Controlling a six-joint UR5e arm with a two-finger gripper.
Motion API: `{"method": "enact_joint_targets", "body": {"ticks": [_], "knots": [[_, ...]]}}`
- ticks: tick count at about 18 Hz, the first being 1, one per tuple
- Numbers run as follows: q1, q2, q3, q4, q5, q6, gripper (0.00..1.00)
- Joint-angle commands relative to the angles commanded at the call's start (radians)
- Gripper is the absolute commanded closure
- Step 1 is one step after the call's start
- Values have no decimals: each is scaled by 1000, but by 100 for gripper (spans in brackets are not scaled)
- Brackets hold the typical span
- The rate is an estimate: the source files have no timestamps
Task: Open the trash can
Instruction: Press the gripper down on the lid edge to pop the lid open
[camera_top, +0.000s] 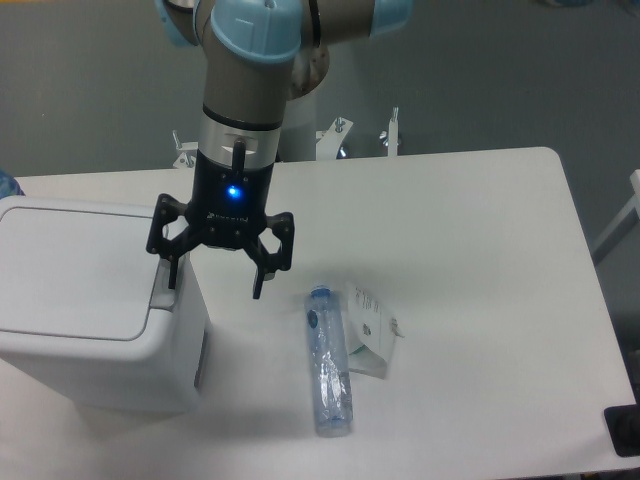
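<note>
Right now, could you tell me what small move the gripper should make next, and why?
Probably a short push straight down. The gripper is open, with one fingertip over the grey push-strip along the trash can edge, and the lid looks flat and closed, so pressing the strip should release it.

The trash can (90, 310) is cut off at the left edge.
</note>
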Motion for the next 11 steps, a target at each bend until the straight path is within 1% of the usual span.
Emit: {"method": "enact_joint_targets", "body": {"ticks": [11], "knots": [[-9,-8,-6,0,2,2,0]]}}
